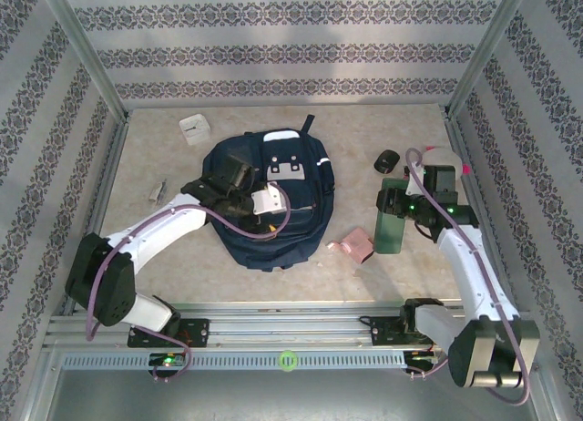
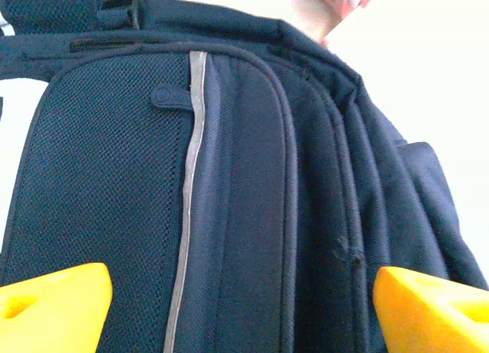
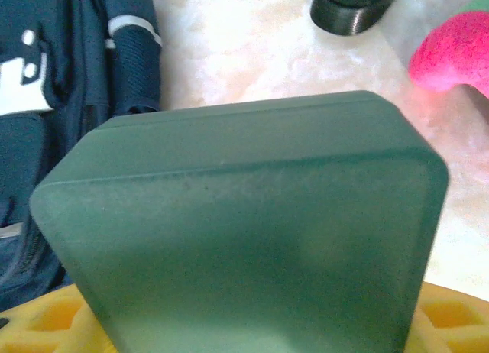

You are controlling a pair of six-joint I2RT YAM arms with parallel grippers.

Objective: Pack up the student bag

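The student bag (image 1: 296, 220), navy blue with a grey-white patch, lies flat at the middle of the table. My left gripper (image 1: 228, 177) hovers over its middle. In the left wrist view the bag (image 2: 244, 162) is close up, with a pale stripe down it, and the gripper (image 2: 243, 296) stands open, its yellow fingers (image 2: 53, 307) wide on either side of the fabric. My right gripper (image 1: 393, 205) is to the right of the bag, shut on a flat dark green case (image 1: 393, 231). The case (image 3: 244, 215) sits between the yellow fingers (image 3: 451, 322), with the bag (image 3: 46, 78) at left.
A small white box (image 1: 194, 129) stands behind the bag at left. A black rounded object (image 1: 387, 161) lies behind the right gripper. A pink item (image 1: 353, 246) lies on the table between bag and case. A small metal piece (image 1: 157, 190) rests near the left wall.
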